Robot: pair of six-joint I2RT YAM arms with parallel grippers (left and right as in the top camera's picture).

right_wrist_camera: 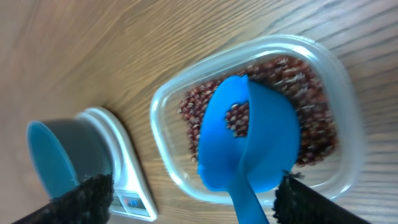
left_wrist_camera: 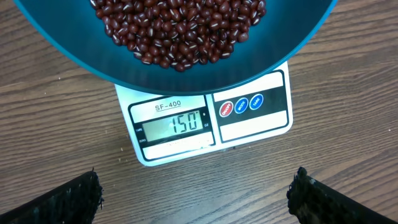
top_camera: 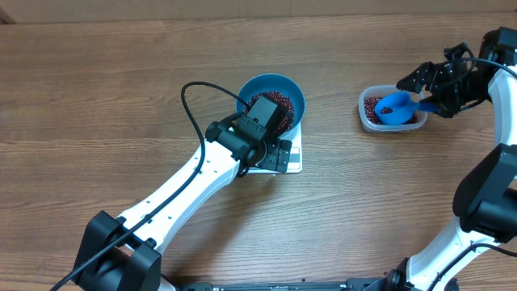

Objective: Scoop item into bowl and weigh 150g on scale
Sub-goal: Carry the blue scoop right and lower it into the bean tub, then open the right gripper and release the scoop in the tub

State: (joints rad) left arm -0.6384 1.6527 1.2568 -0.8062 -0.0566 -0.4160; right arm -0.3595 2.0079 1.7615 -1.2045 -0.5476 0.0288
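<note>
- The left pincer (left_wrist_camera: 196,180), open and empty, hovers at 6 o'clock of the flat white square scale (left_wrist_camera: 249,127), whose display (left_wrist_camera: 173,123) reads 150.
- The round bright blue plastic bowl (left_wrist_camera: 81,43) of small red-brown beans (left_wrist_camera: 180,25) sits on it; the target is judged met.
- At 3 o'clock, the clear rectangular plastic tub (right_wrist_camera: 163,102) holds the small blue scoop (right_wrist_camera: 261,143). The right pincer (right_wrist_camera: 194,186) is open astride its handle, and nothing obstructs.

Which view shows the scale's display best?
Left wrist: the scale's display faces the camera and reads 150. Overhead, the bowl and left arm hide most of the scale. Right wrist shows it small and blurred, display unreadable.
</note>
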